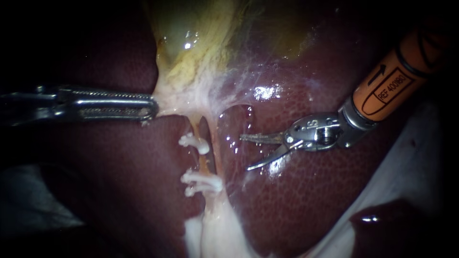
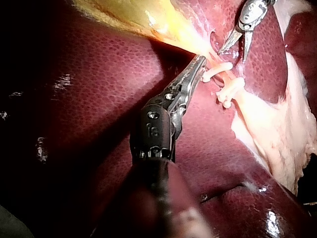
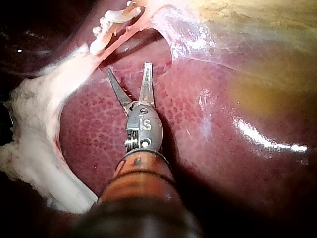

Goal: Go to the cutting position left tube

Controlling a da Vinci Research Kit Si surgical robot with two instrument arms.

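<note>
Two tubes run down from the yellowish gallbladder [image 1: 191, 38] across the dark liver [image 1: 296, 205]. The left tube [image 1: 203, 163] carries white clips, one above [image 1: 195, 142] and a pair below [image 1: 203, 182], with a bare span between them. My left instrument [image 1: 149, 108] is shut on the pale tissue at the gallbladder's neck and holds it taut to the left. My right instrument [image 1: 244, 153], with thin blades, stands open to the right of both tubes and touches neither. In the right wrist view the open blades [image 3: 128, 68] point toward the clips [image 3: 114, 22], with a gap in between.
A thinner pale right tube [image 1: 214, 148] lies between the blades and the clipped tube. Pale fatty tissue [image 1: 215, 234] spreads below the clips. Pale tissue lies at the lower right, beyond the liver's edge.
</note>
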